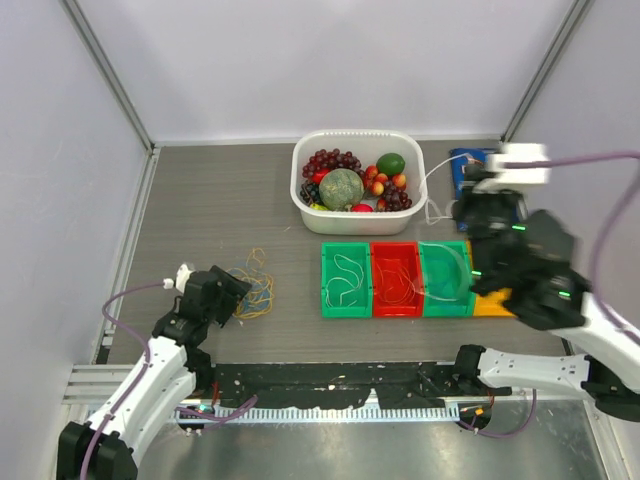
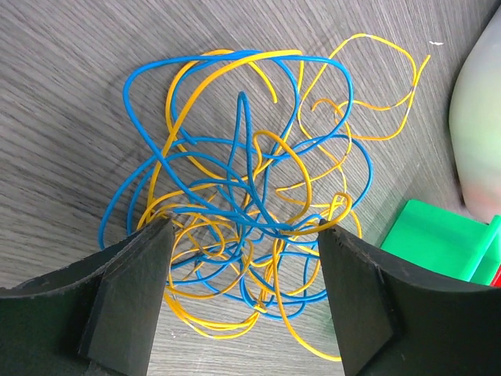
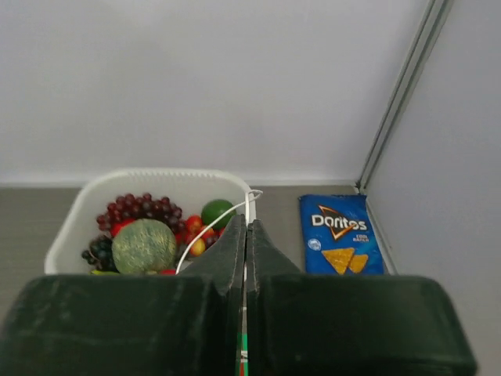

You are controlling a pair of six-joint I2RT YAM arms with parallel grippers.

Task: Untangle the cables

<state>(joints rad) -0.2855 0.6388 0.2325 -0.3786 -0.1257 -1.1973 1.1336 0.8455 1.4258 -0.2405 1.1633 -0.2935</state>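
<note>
Many blue and yellow cables (image 2: 250,180) lie knotted on the table (image 2: 63,94) between the left gripper's (image 2: 246,235) spread fingers; closing here (over several strands) could tighten the snarl. The right gripper (image 3: 246,227) pinches a white cable (image 3: 250,196) aloft.

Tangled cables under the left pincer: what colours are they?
The cables here are blue and yellow-orange strands, shown best in the left wrist view.
</note>
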